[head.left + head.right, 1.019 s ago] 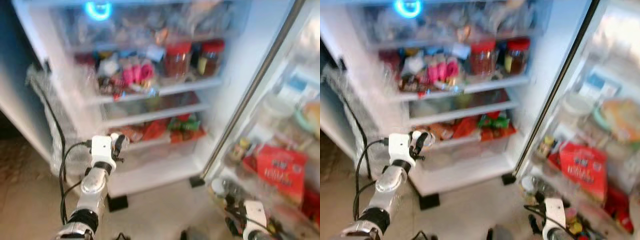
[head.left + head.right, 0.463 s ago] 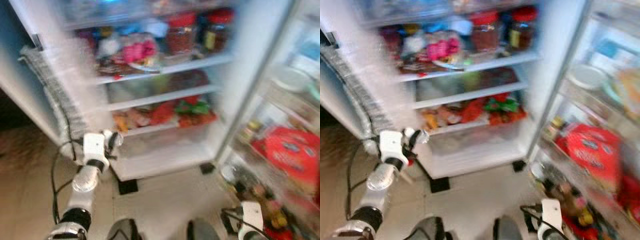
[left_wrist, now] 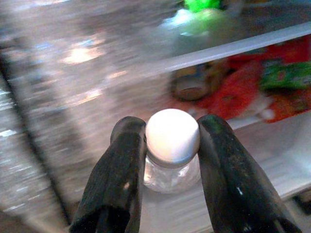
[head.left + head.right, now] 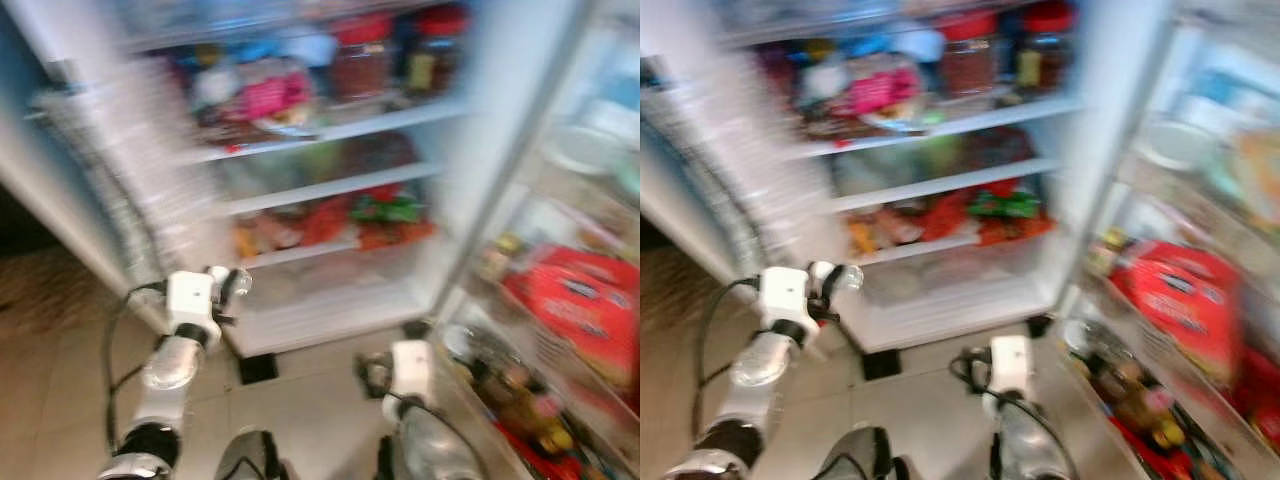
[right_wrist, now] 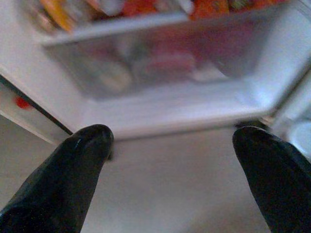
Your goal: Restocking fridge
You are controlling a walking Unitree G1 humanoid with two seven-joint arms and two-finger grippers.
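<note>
Our left gripper (image 3: pixel 170 145) was clamped on a small clear bottle with a white cap (image 3: pixel 172 138), one black finger (image 3: pixel 119 170) pressed to each side of its neck, and we held it low at the left front corner of the open fridge (image 4: pixel 330 320), just outside the bottom drawer. Our right gripper (image 5: pixel 170 160) hung with its two fingers (image 5: pixel 73 165) spread wide and nothing between them, above the tiled floor (image 4: pixel 300 390) in front of the fridge's clear bottom drawer (image 5: pixel 160 63). From the head, the right wrist (image 4: pixel 410 368) showed as a white block near the foot of the open door.

Everything was smeared by motion blur. On the shelves we could make out two red-lidded jars (image 4: pixel 362 55) on an upper shelf, something pink (image 4: pixel 272 98) beside them, and red, orange and green packets (image 4: pixel 350 220) lower down; what they held we could not tell. The door racks on the right carried a large red bag (image 4: pixel 575 310) and small jars or bottles (image 4: pixel 510 385), cut off at the picture's edge. The bottle's clear body showed between the fingers.
</note>
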